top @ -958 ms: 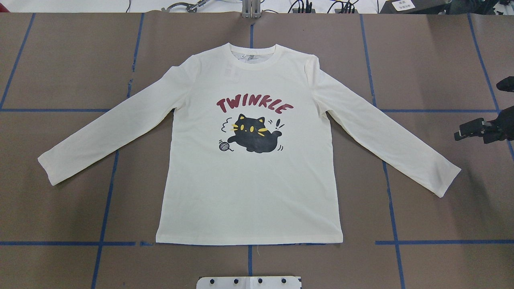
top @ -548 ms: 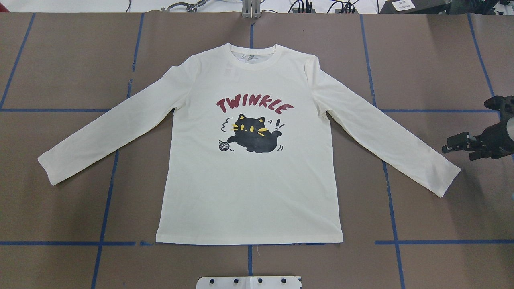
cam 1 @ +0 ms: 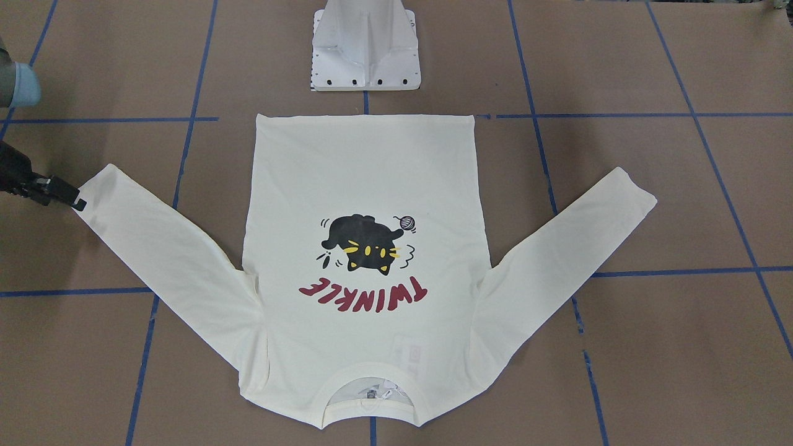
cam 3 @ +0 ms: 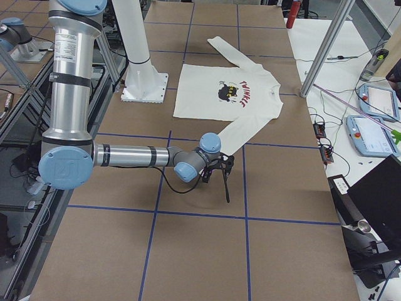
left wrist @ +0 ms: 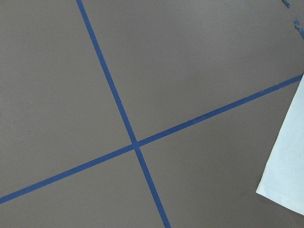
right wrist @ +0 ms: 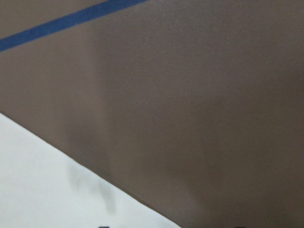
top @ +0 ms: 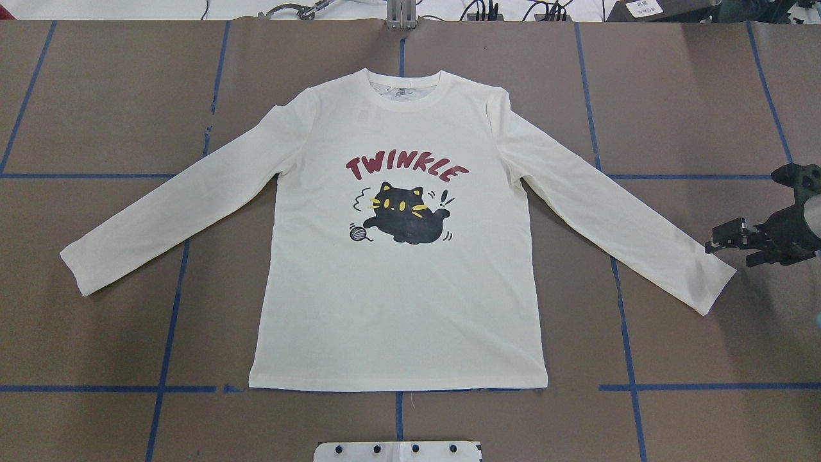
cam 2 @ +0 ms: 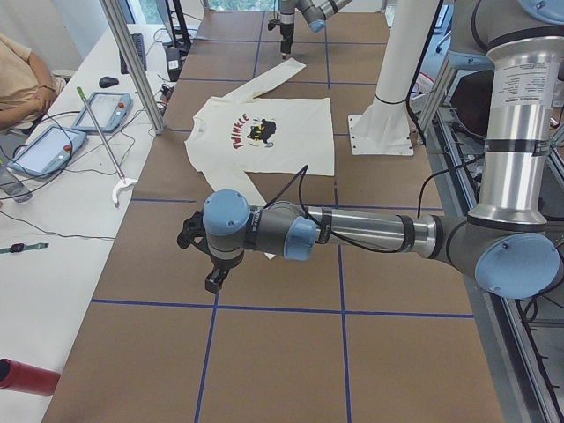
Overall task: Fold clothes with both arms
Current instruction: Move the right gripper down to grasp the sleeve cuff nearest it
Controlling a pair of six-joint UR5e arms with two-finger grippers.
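Change, right gripper (top: 721, 242): I log it further in toward the shirt than a second ago, now just beside the sleeve cuff at 3 o'clock on the table; half a second ago it sat slightly further out.
Change, shirt: I see no shift; same outline against the tape lines as before.
Right gripper state: fingers are still wide open, just starting to close, with nothing between them; tips at the cuff edge in the front-facing view (cam 1: 68, 197). I cannot tell whether they touch the cloth.
Left gripper (cam 2: 214, 280): seen only from the side camera, hanging over bare table off the other sleeve; I cannot tell how far apart its fingers are. Its wrist camera shows a sleeve corner at 4 o'clock.
T-shirt (top: 397, 295): cream, long-sleeved, flat and face up at table centre, collar at 12 o'clock, hem at 6 o'clock, both sleeves spread down and outward.
Print: black cat (top: 405, 221) with yarn ball, dark red "TWINKLE" above.
Table (top: 115, 96): brown covering, gridded with blue tape (top: 168, 340).
Pedestal base (cam 1: 365, 49): white, just beyond the hem.
Room: side bench (cam 2: 53, 220) with tablets and cables; a person's arm at its far end.
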